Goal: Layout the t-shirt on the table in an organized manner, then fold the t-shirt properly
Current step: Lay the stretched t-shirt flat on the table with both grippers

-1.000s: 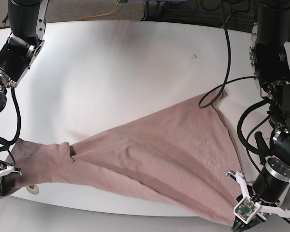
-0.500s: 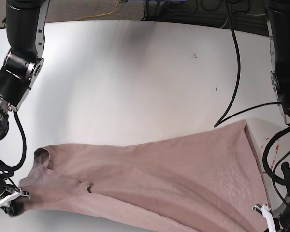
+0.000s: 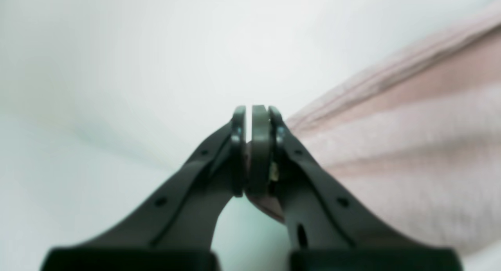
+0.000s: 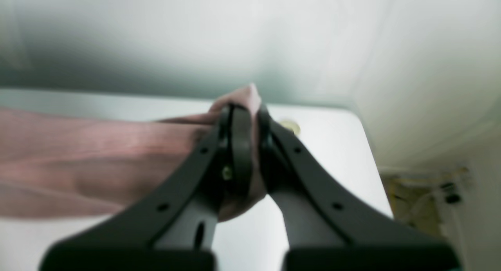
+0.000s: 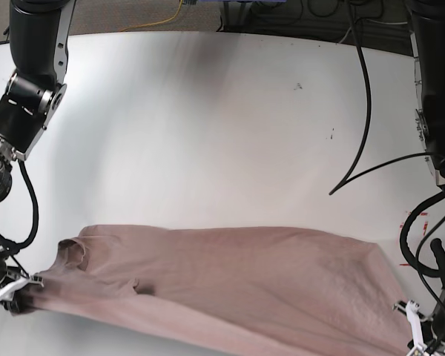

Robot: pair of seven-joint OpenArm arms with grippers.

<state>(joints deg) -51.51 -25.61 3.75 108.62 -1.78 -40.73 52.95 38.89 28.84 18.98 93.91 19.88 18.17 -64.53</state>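
Left wrist view: left end effector (image 3: 253,145) clamped on t-shirt (image 3: 411,153) fabric, cloth trailing toward 3 o'clock. Right wrist view: right end effector (image 4: 245,145) pinched a bunched edge, cloth toward 9 o'clock. Base view: t-shirt (image 5: 237,285) stretched across the 6 o'clock edge of the white counter (image 5: 208,133).

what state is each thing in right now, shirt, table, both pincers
t-shirt: stretched between both arms, near the table's front edge, wrinkled, not yet folded
table: mostly bare behind the shirt
left pincer: shut on t-shirt, pinching an edge
right pincer: shut on t-shirt, fabric bunched between its tips
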